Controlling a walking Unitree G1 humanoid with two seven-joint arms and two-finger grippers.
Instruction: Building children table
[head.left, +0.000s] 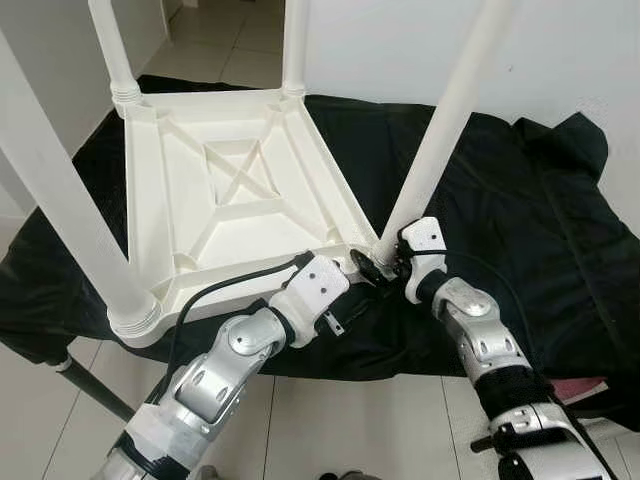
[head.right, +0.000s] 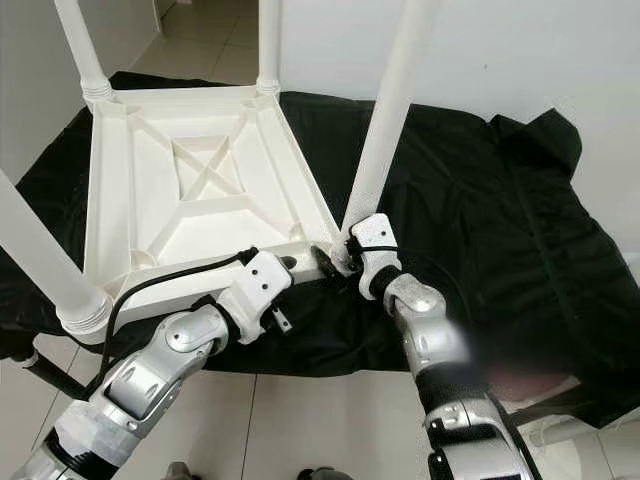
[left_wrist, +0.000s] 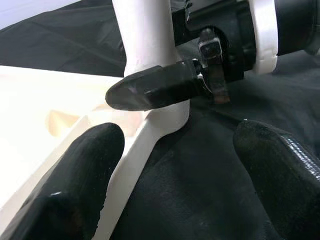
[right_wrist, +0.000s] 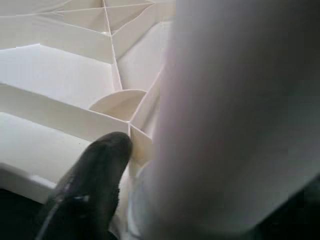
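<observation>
My right pincer (head.left: 383, 262) clamps the leg (head.left: 440, 130) at its socket to seat it. Left pincer (head.left: 362, 268), wide, straddles the upturned tabletop (head.left: 230, 190) corner just beside, steadying it.

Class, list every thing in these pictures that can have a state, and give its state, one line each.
Tabletop: upside down on the black cloth.
Three legs: upright in corner sockets.
Fourth leg: tilted, base at the near corner.
Right gripper: jaws shut on the fourth leg's base.
Left gripper: jaws open, beside that corner.
</observation>
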